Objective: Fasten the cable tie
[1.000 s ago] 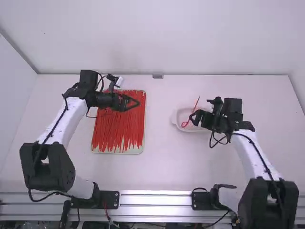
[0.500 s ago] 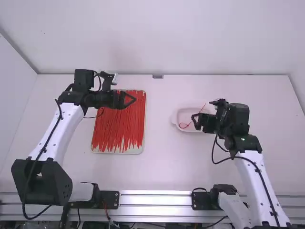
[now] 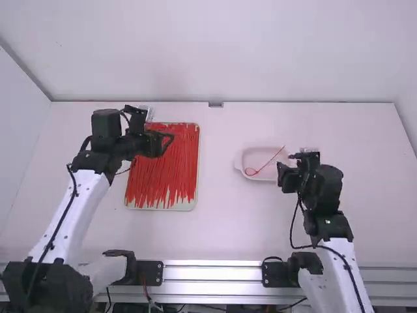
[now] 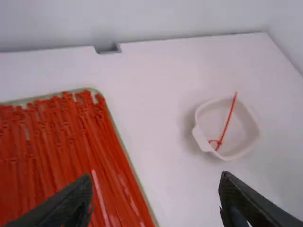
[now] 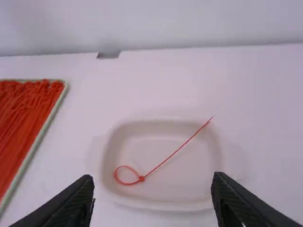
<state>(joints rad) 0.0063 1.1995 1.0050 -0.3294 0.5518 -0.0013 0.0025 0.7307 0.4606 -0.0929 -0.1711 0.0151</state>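
Right claw [image 5: 152, 189] back from dish [image 5: 156, 124]; tie [image 5: 175, 150] diagonal inside

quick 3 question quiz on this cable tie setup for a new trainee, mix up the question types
1. True or false: the looped cable tie lies inside the white dish.
2. In the high view, the tray holding the loose ties sits: A) left of the dish, B) right of the dish, C) inside the dish.
3. Fill in: the right gripper has its fingers ____.

Key: 1 true; 2 A; 3 open.
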